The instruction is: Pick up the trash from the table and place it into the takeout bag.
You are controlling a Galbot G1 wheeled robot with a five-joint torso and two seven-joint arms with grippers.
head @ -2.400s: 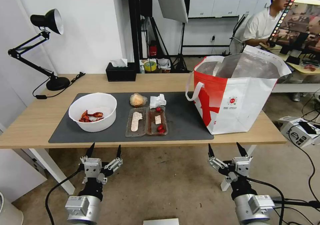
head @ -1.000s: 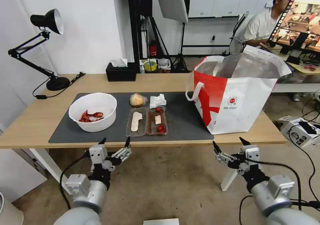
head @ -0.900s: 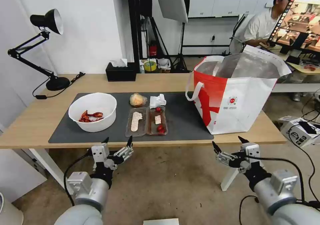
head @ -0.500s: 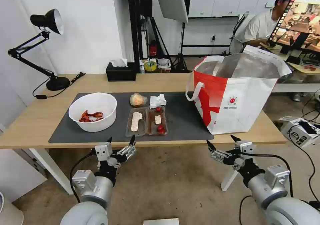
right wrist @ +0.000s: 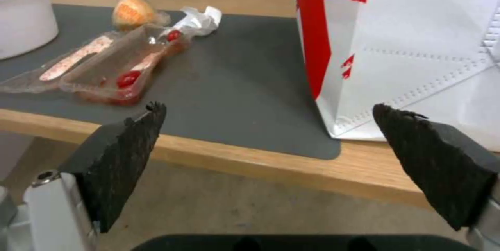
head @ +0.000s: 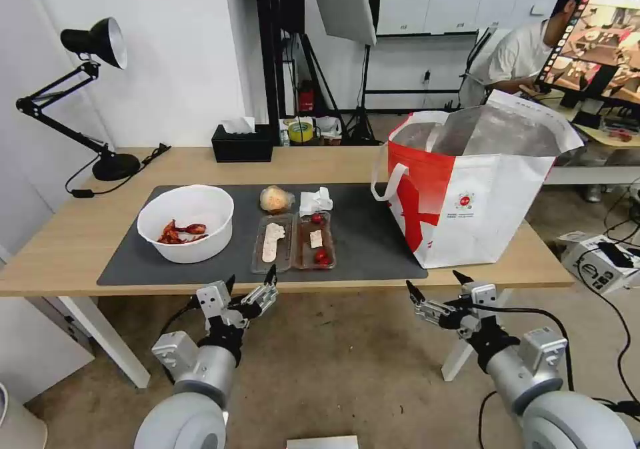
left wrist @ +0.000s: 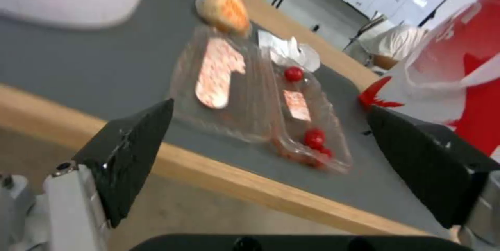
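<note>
On the table's dark mat lies the trash: a white bowl of red shells, a clear hinged tray with food scraps, a wrapped orange lump and a crumpled white tissue. The white-and-red takeout bag stands open at the mat's right end. My left gripper is open just below the front edge, in front of the tray. My right gripper is open below the edge, in front of the bag.
A black desk lamp stands at the table's back left and a black tissue box at the back middle. A white table leg stands left of my left arm. Boxes and cables lie on the floor at right.
The open grippers still point up at the table's front edge. The left moved right toward the tray; the right moved left.
</note>
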